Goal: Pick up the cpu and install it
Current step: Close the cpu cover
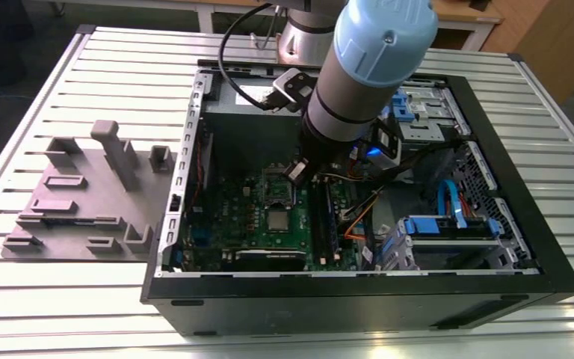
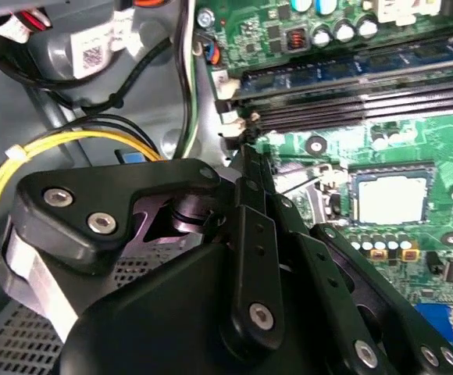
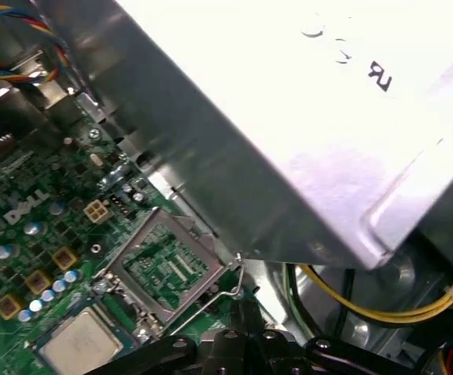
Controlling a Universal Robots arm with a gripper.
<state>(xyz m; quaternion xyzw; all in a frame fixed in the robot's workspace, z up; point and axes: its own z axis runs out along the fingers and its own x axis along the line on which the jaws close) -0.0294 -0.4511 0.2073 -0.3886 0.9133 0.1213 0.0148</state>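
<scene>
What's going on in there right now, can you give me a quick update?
Claw down inside the computer case, by the open metal frame. Chip lying in its socket on the green board, not held. Grey box close alongside.

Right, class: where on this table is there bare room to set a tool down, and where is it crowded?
Bare slatted table lies at the exterior view's left, past the grey fixture's far end and between the fixture and the picture's lower edge. Inside the computer case it is crowded: arm, cables and drive bays.
</scene>
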